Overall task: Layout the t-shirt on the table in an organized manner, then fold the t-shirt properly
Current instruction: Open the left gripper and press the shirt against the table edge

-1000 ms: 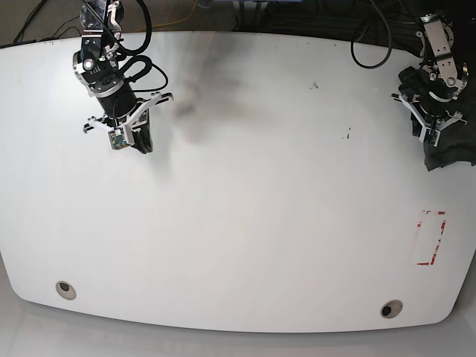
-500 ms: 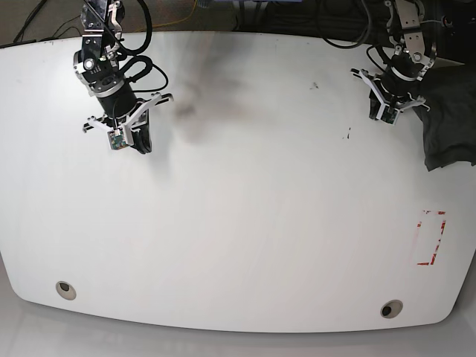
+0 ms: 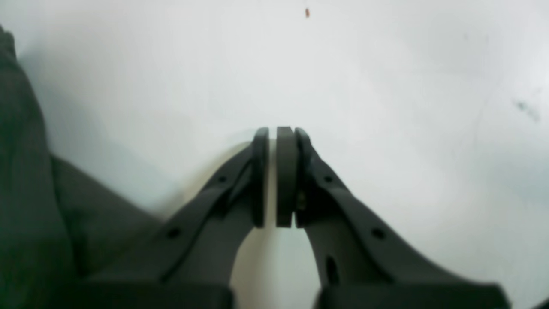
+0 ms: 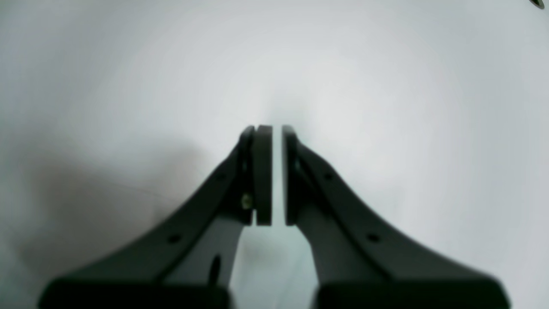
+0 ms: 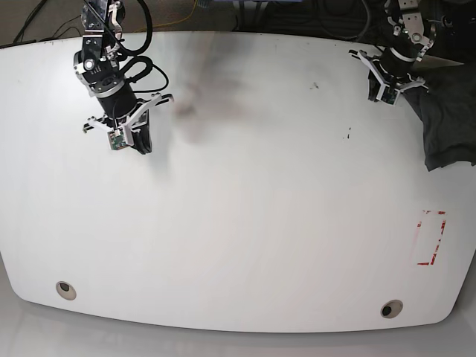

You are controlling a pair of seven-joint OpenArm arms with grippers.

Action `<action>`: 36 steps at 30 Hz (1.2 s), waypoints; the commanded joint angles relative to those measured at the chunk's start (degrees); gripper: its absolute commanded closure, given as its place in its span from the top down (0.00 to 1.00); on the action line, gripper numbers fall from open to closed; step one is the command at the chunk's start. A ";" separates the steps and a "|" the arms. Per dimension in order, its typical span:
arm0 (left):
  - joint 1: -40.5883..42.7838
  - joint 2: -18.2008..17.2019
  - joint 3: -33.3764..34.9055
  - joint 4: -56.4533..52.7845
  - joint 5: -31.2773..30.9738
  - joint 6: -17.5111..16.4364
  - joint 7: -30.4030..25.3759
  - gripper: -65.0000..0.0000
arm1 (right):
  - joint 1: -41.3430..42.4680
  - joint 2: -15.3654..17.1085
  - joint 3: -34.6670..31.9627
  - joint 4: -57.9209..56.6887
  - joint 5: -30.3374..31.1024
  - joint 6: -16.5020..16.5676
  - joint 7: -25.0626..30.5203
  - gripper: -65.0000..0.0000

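Table: large white glossy top with rounded edges, filling the base view. Almost all of its surface is bare.

T-shirt: dark charcoal fabric, bunched at the table's far right edge in the base view, partly off the picture. Not spread; no sleeve, hem or collar can be told apart. In the left wrist view it shows as a dark mass beside the jaws, not between them.

Right arm: stands over the table's left part in the base view, well apart from the shirt. Right gripper points down at bare tabletop; its jaws are nearly closed, a thin slit between the pads, nothing in it.

Left arm: at the far right corner in the base view, just beside the shirt. Left gripper has its jaws drawn together with only a hairline gap, empty, over white table.

Red tape rectangle: near the right edge, below the shirt, uncovered.

Grommets: two small round ones, and, along the near edge.

Dark specks: few, on the right half.

Step in hand, as judged: the very start of the layout; the shirt is not yet brought onto the working area.

Next move calls for: the left jaws to widen, take a fold of the cloth, and draw it toward the table's middle; the right arm would have to cross the table to help spread it.
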 commanded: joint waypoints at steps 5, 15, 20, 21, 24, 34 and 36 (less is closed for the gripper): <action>0.75 -0.65 -5.04 1.06 0.00 0.38 -0.08 0.03 | 0.12 0.42 0.21 1.16 0.67 -0.02 1.50 0.05; 0.75 0.05 -8.91 0.71 0.08 0.38 -4.12 0.03 | 0.12 0.42 -0.40 1.25 0.67 -0.02 1.50 0.05; 0.84 0.05 -10.23 -0.08 0.35 0.38 -4.04 0.03 | -0.76 0.42 -0.93 1.34 0.67 -0.02 1.50 0.05; 0.84 0.05 -10.58 -0.69 0.35 0.38 -4.04 0.03 | -0.94 0.42 -0.93 1.34 0.67 -0.02 1.59 0.05; 0.84 -0.30 -11.81 -2.98 0.35 0.29 -4.04 0.03 | -1.38 0.42 -0.93 1.69 0.67 -0.02 1.68 0.05; 0.48 -6.10 -13.22 -9.66 0.08 0.29 -4.30 0.03 | -1.90 0.42 -0.93 1.69 0.67 -0.02 1.68 0.05; 0.48 -6.81 -13.83 -10.10 0.00 0.29 -4.39 0.03 | -2.17 0.42 -0.93 1.69 0.67 -0.02 1.68 0.05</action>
